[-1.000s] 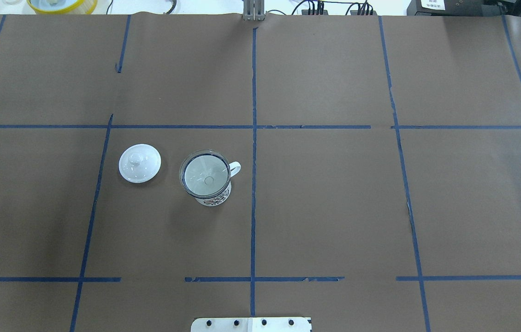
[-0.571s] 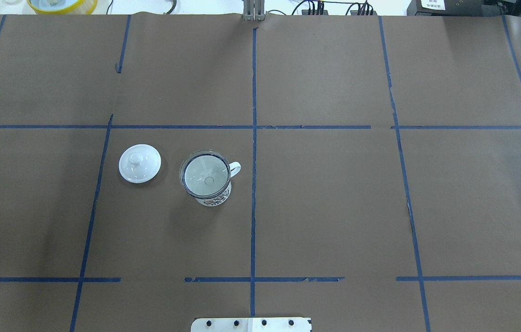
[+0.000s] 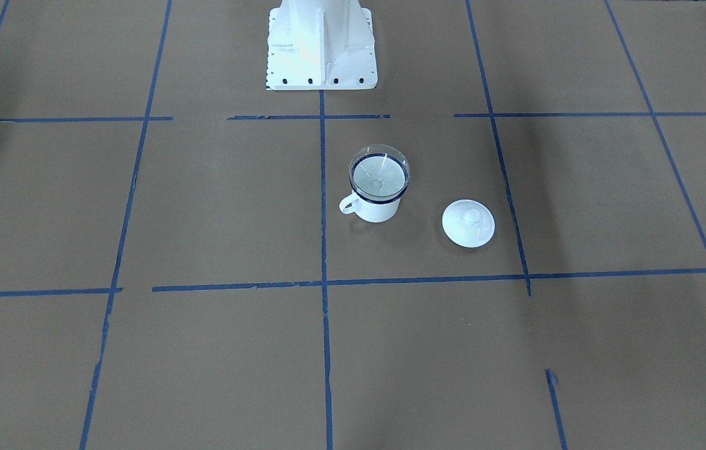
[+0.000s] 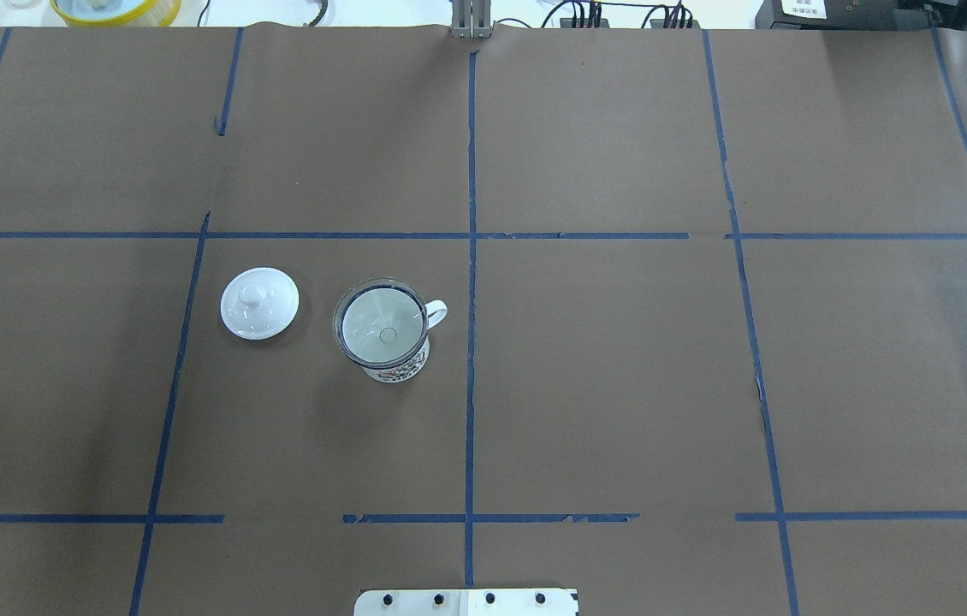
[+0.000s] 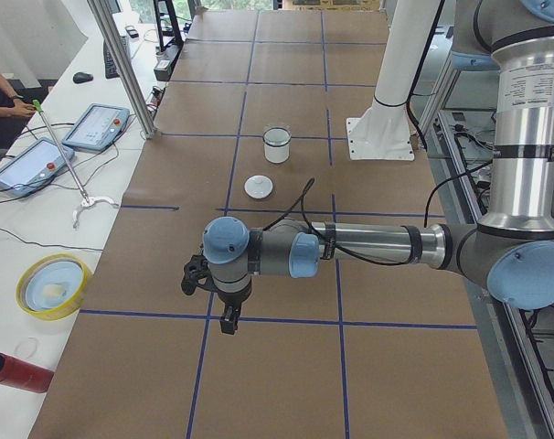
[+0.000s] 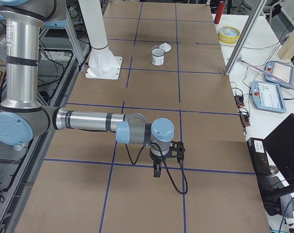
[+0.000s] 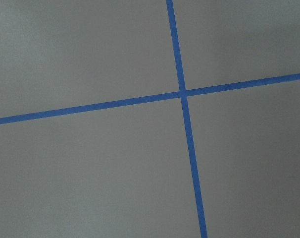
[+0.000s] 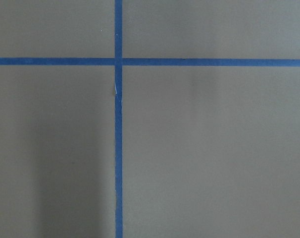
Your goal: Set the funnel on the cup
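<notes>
Left end effector (image 5: 229, 326) and right end effector (image 6: 157, 173) are held well above the table, and you cannot tell their opening. The funnel (image 3: 379, 170) is sitting on the cup (image 3: 378, 210).

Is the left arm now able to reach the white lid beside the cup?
Probably yes. The lid lies uncovered on that arm's side, apart from the cup, and nothing stands between it and the left gripper.

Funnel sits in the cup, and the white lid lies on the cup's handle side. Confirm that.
Not quite. The funnel sits in the cup, but the white lid lies on the side opposite the handle, as the overhead exterior view shows.
</notes>
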